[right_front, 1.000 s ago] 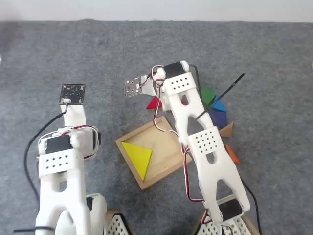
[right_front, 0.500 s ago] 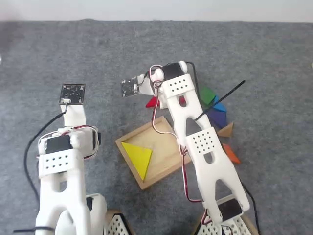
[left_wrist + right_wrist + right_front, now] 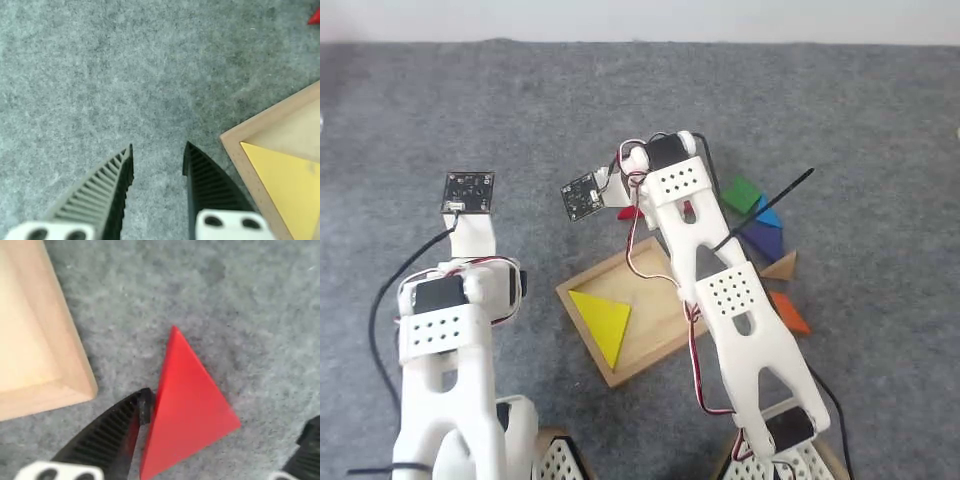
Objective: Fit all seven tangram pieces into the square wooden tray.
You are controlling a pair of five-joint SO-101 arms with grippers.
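The right pincer point(image 3: 227, 422), spread wide, straddles the red triangle point(image 3: 187, 400) lying flat on the worktop point(image 3: 250, 295) near the wooden tray point(image 3: 62, 347); probably thin, stiff, light and slick, it wants gripping across two edges.

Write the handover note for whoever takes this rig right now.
Left gripper: open, over bare carpet beside the square wooden tray.
Right gripper: open, straddling the red triangle piece on the carpet, one finger against its edge.
Done: yellow triangle piece in the tray.
Left: red triangle piece, then green piece, blue piece, purple piece, brown piece, orange piece, all on carpet by the right arm.
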